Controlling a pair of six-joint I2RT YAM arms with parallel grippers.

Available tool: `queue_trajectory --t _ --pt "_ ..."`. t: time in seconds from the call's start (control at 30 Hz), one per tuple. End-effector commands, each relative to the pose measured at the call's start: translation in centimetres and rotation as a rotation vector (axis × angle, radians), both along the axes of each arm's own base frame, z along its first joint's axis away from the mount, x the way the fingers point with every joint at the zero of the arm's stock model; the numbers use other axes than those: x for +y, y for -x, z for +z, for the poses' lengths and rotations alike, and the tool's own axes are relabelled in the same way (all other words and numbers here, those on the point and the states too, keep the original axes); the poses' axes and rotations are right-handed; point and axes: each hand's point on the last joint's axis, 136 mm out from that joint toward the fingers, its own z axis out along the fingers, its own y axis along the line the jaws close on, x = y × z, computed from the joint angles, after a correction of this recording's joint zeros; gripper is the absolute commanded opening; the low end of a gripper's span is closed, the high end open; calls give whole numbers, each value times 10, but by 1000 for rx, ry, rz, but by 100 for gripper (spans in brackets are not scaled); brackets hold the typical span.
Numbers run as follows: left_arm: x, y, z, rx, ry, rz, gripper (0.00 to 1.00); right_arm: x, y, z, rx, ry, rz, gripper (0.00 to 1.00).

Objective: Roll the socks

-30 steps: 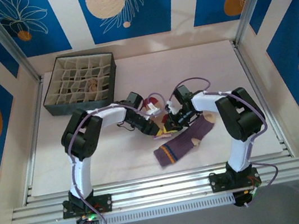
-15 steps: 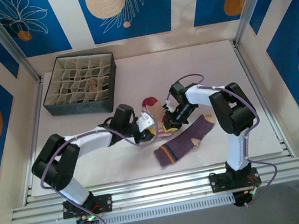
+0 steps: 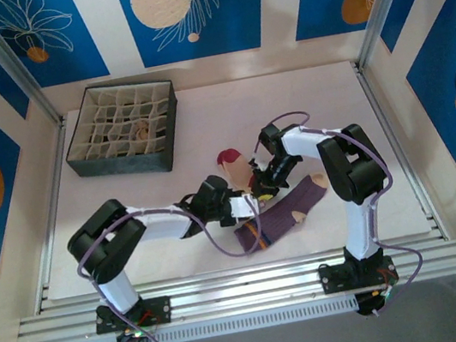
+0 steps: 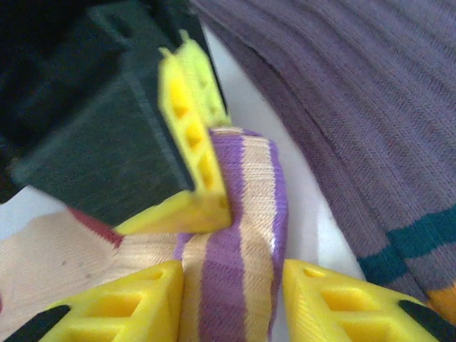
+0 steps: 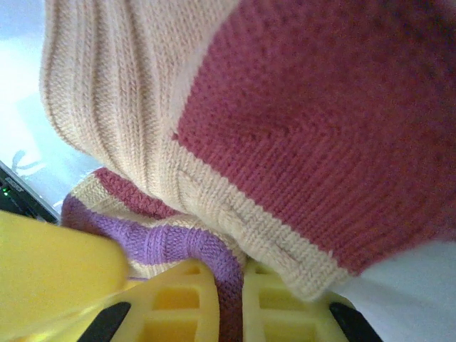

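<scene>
Top view bright and evenly lit from above, soft shadows, sheen on the table (image 3: 286,101), left wrist view soft and smeared, right wrist view crisp on the cream sock (image 5: 107,92), washed-out white upper left, bottom edge defocused

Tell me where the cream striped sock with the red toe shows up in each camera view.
Top view: the striped sock lies mid-picture, just left of the right gripper.
Left wrist view: its purple-and-cream fold sits at lower centre.
Right wrist view: it spreads across the upper and middle frame.
Shared landmark: the right gripper's yellow fingers, pinching that fold.
</scene>
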Motion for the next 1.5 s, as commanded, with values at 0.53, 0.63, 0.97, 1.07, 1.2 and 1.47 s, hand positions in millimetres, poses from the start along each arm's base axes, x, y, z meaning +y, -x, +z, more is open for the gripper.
queue_trajectory --t 0.53,0.63,0.97,1.07,1.2,1.47 --pt "-3 11 -35 199 -182 -6 0 0 6 5 -23 8 80 41" --pt "-5 20 -30 318 -174 -11 0 0 0 17 -78 -33 46 47" --pt "-3 22 -11 728 -87 59 0 -9 -13 39 -226 -113 -59 50" --pt "-2 21 -8 821 -69 76 0 -5 -10 41 -232 -155 -57 50" --pt "0 17 -7 938 -62 106 0 1 -7 37 -207 -203 -54 50" --pt "6 0 -22 1087 -71 242 0 7 1 27 -175 -232 -52 50"
